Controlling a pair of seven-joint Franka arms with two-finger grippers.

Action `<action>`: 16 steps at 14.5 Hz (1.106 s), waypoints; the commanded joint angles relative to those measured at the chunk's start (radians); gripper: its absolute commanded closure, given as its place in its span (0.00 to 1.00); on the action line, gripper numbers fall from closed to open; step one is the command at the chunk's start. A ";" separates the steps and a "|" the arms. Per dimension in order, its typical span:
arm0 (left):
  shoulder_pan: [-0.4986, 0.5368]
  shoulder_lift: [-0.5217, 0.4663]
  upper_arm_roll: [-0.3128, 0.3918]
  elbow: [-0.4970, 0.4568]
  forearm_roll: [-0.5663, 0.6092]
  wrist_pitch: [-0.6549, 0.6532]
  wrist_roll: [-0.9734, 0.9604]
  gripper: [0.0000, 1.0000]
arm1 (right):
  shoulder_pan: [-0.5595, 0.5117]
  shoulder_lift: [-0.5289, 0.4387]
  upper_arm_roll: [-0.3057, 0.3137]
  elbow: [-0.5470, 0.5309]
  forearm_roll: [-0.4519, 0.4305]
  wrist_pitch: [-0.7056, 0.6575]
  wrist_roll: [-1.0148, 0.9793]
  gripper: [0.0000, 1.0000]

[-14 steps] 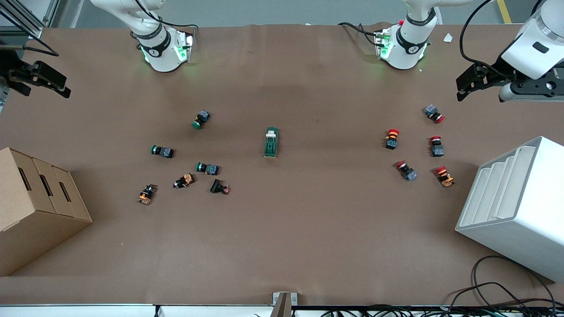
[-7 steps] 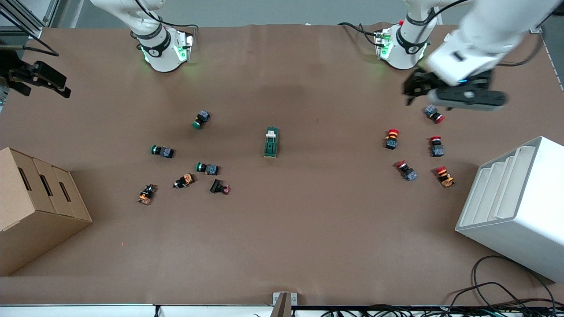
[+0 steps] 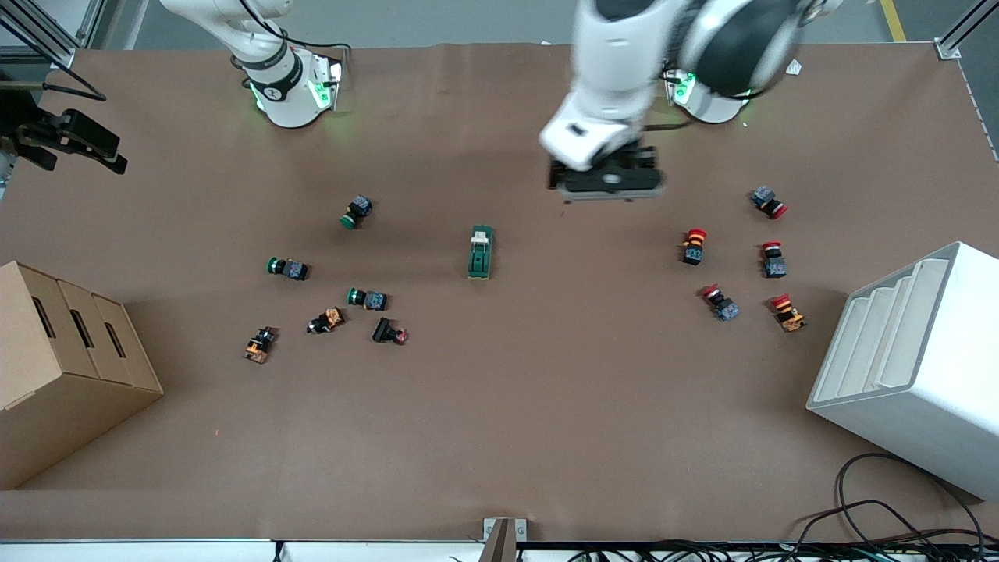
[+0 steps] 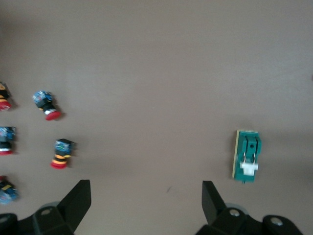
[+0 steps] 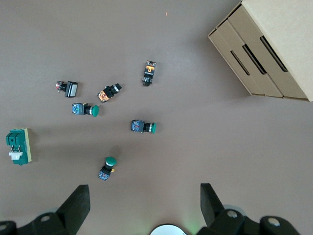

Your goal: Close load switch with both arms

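- Load switch (image 3: 481,252) lies alone near the middle of the brown table (image 3: 499,421), between the group of green and orange push-buttons (image 3: 328,297) toward the right arm's end and the red-capped push-buttons (image 3: 734,265) toward the left arm's end.
- Its long axis runs from the robots' side of the table toward the front camera, and we see the cream lever piece at the end that is farther from this camera.
- Our left gripper (image 3: 606,182) hangs in the air over bare table, near the switch, on the side of the left arm's end. Its fingers (image 4: 78,198) stand wide apart and hold nothing; in the left wrist view the switch is not yet between them.
- Our right gripper (image 3: 66,140) waits at the edge of the table at the right arm's end, well apart from the switch. It is also open wide and empty.
- We judge the left arm is the nearer one, so it should come over the switch first.
- Around the switch the table is flat and free; the cardboard box (image 3: 62,367) and the white rack (image 3: 913,367) are well apart from it.
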 commanded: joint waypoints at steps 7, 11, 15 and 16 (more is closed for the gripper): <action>-0.309 0.316 0.001 -0.023 0.427 0.207 -0.636 0.00 | -0.014 -0.017 0.014 -0.018 0.006 0.007 -0.008 0.00; -0.385 0.396 0.000 -0.069 0.642 0.255 -0.892 0.00 | -0.014 -0.017 0.014 -0.018 0.004 0.004 -0.008 0.00; -0.420 0.453 0.000 -0.118 0.857 0.275 -1.134 0.00 | -0.013 -0.017 0.014 -0.016 0.004 0.008 -0.008 0.00; -0.429 0.473 0.000 -0.123 0.921 0.275 -1.212 0.00 | -0.014 -0.017 0.014 -0.016 0.003 0.013 -0.007 0.00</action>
